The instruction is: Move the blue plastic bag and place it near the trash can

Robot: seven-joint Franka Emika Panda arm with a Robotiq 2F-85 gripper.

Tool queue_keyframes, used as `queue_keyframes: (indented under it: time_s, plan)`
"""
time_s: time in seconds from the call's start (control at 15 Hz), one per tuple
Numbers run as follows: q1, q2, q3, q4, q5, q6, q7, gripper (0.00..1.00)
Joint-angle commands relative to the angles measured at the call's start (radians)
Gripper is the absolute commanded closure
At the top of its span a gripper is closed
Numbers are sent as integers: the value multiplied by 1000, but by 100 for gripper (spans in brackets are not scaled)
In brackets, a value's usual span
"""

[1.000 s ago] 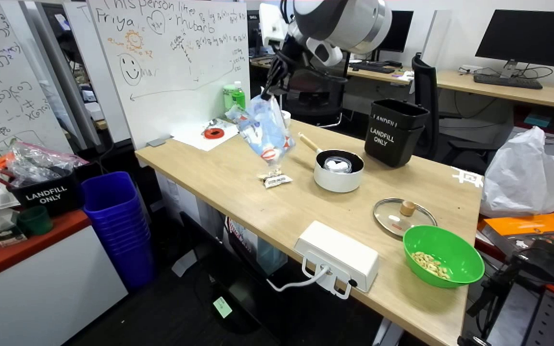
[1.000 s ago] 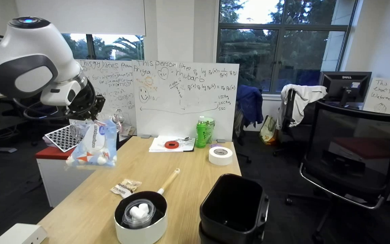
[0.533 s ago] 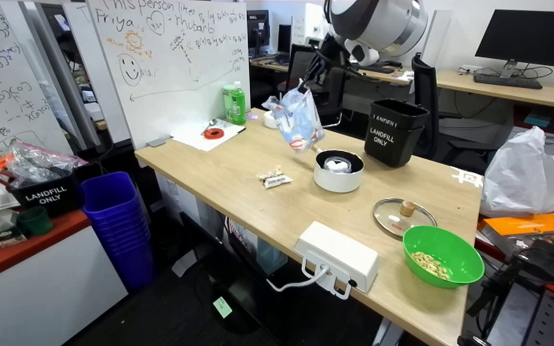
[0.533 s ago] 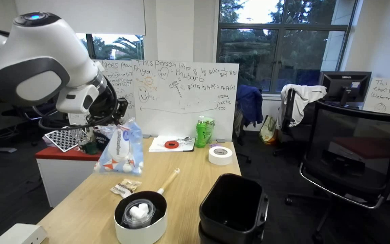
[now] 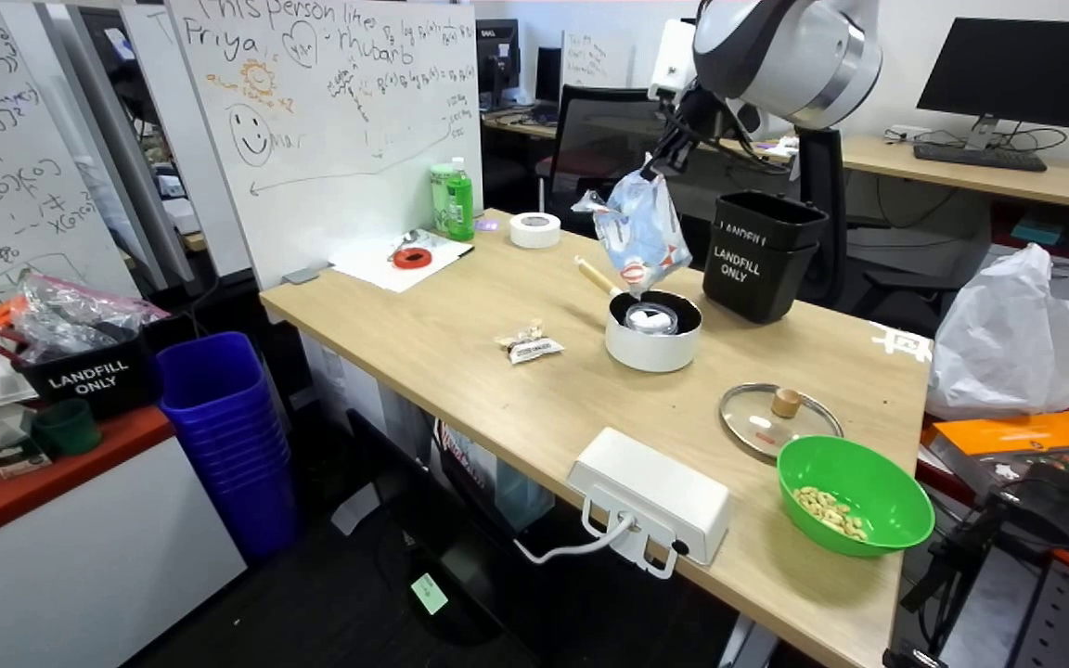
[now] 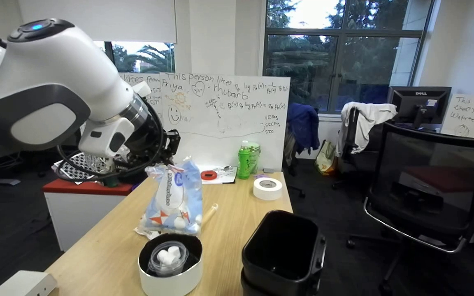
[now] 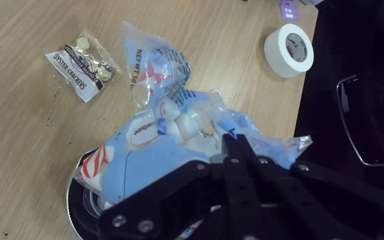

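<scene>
The blue plastic bag of marshmallows hangs in the air in both exterior views (image 5: 643, 227) (image 6: 175, 201). My gripper (image 5: 653, 171) is shut on the bag's top edge. In the wrist view the fingertips (image 7: 234, 136) are together and pinch the bag (image 7: 158, 156), whose loose ends spread to both sides. The bag's bottom is close to the pot's rim and handle side; I cannot tell whether they touch. The trash can, black and marked LANDFILL ONLY (image 5: 740, 264), stands on the table beyond the pot, and it also shows in an exterior view (image 6: 282, 250).
A white pot (image 5: 650, 348) holding a clear cup stands by the trash can. A cracker packet (image 5: 531, 343), tape roll (image 5: 534, 230), glass lid (image 5: 757, 431), green bowl (image 5: 887, 501) and white box (image 5: 655, 482) are on the table (image 5: 460, 315). A green bottle (image 6: 244, 161) stands behind.
My gripper carries the bag steadily towards the trash can, rightwards in both exterior views. The bag hangs lower in an exterior view and is now by the pot. The grip stays shut.
</scene>
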Motion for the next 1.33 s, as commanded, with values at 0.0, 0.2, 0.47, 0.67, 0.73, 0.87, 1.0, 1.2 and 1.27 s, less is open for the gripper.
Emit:
queue_keyframes:
  time_s: [0.0,0.2,0.47,0.67,0.73,0.87,1.0,1.2,1.27]
  plan:
    - [-5,-17,12,-14,11,6,-8,100]
    - [-4,-24,16,-21,14,6,-10,99]
    - [-4,-18,12,-20,12,6,-10,99]
    - [-4,-18,11,-20,12,6,-10,99]
    - [-8,-28,10,-29,17,11,-8,100]
    - [-17,-51,2,-50,22,7,-8,100]
    - [-26,-81,-12,-83,28,23,-8,100]
    - [-37,-120,-50,-138,21,28,-3,100]
    - [-25,-138,-80,-165,5,24,7,100]
